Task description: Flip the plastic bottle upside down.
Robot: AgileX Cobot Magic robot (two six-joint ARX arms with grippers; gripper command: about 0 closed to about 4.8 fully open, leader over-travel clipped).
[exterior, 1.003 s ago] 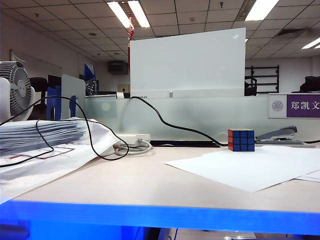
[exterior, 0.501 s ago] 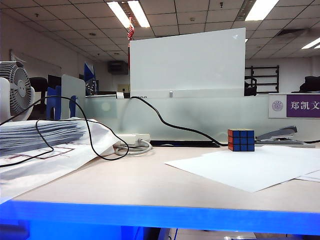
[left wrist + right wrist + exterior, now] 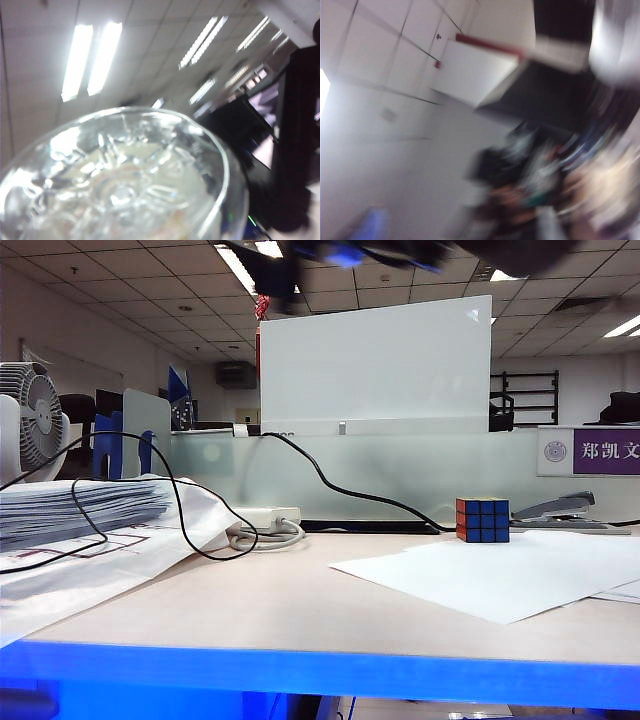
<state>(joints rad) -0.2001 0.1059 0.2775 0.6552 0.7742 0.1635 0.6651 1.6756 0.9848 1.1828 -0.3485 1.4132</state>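
The plastic bottle (image 3: 125,185) fills the lower part of the left wrist view. I see its clear moulded base end-on, raised against the ceiling lights. It sits right where my left gripper's jaws are, and the fingers themselves are hidden behind it. The bottle does not show in the exterior view. There, a dark blurred arm (image 3: 400,252) sweeps along the top edge, high above the table. The right wrist view is smeared by motion, so my right gripper's fingers cannot be made out.
On the table are a Rubik's cube (image 3: 482,520), white paper sheets (image 3: 500,575), a stapler (image 3: 565,510), a paper stack (image 3: 80,510), a black cable (image 3: 200,530) and a power strip (image 3: 265,518). A whiteboard (image 3: 375,365) stands behind. A dark upright shape (image 3: 295,140) rises beside the bottle.
A dark blurred arm has come into the top of the exterior view, where there was none before. Nothing on the table has moved.
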